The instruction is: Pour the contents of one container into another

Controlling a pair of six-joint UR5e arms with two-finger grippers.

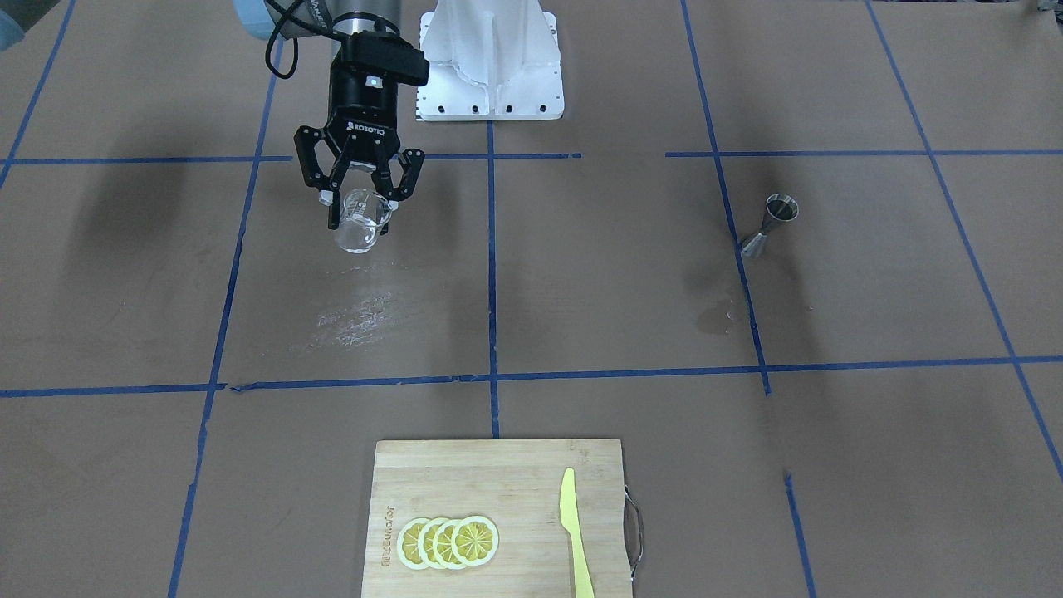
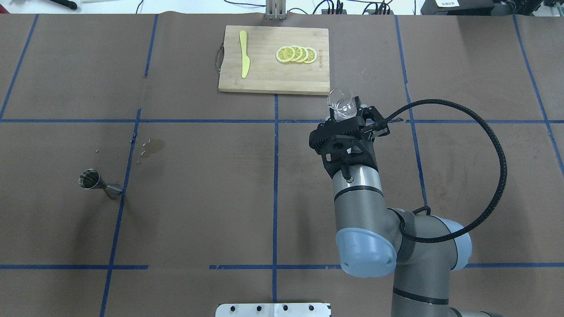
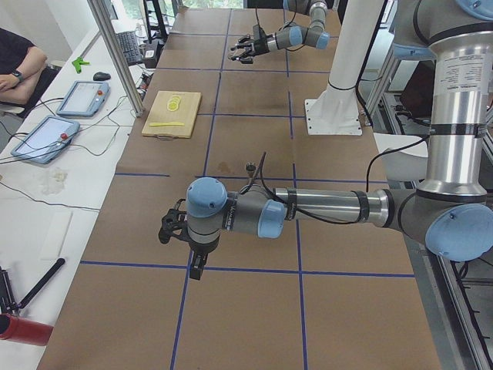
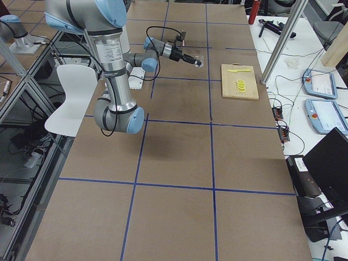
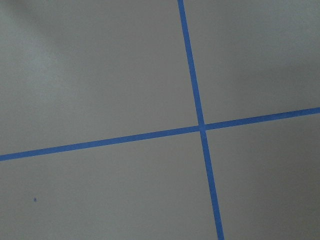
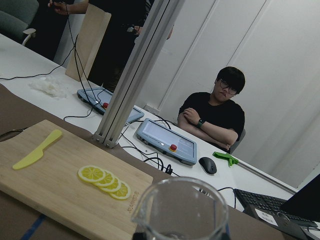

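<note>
**A:** Where is the glass cup point(image 1: 360, 223)?

**B:** Upper left of the front-facing view, with the jaws of my right gripper point(image 1: 359, 199) clamped on its wall. It is thin clear glass, which I judge light, rigid, slippery and fragile. Grip mid-wall.

**A:** And the target?

**B:** The steel jigger point(image 1: 771, 223), hourglass-shaped and shiny, stands at mid-right and is probably tippy. For the left gripper point(image 3: 173, 228), the jaws stand fully open.

Left gripper point(image 3: 171, 227) seen only from the side, jaws fully open; glass cup point(image 6: 180, 212) base cut by bottom edge, contents unclear; jigger point(image 3: 250, 166) tiny in that side view, no detail
</note>
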